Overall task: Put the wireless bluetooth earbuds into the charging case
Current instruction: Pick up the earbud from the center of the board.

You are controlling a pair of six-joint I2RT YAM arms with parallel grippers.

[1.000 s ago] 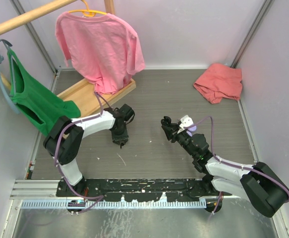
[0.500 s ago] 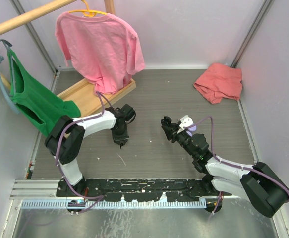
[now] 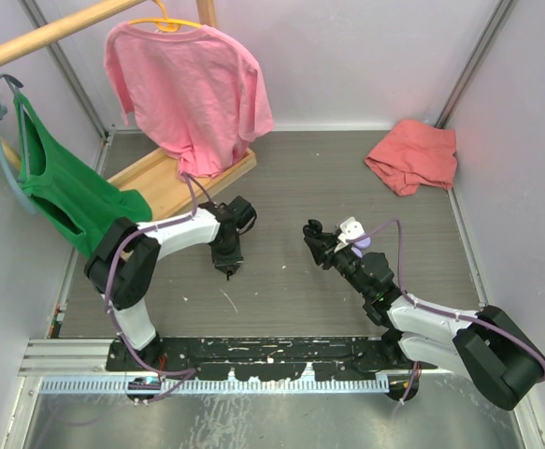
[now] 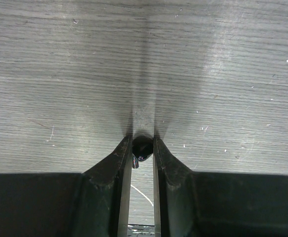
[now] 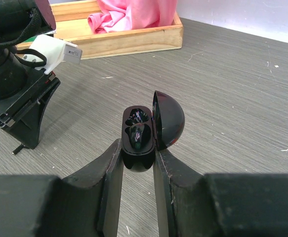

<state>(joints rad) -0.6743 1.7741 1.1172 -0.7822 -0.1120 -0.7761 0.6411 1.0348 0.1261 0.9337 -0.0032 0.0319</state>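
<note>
earbud (image 4: 143,147): between left fingers (image 4: 120,168) | case (image 5: 139,159): between right fingers (image 5: 111,173)

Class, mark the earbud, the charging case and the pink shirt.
earbud (image 4: 143,147), left wrist view, its glossy top.
charging case (image 5: 138,159), right wrist view, its front wall.
pink shirt (image 3: 186,86), top view, its chest.

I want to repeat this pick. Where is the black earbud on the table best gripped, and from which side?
Probably across its rounded body, from above: the black earbud lies low on the table, so only its sides are free. The left gripper pinches it this way.
</note>
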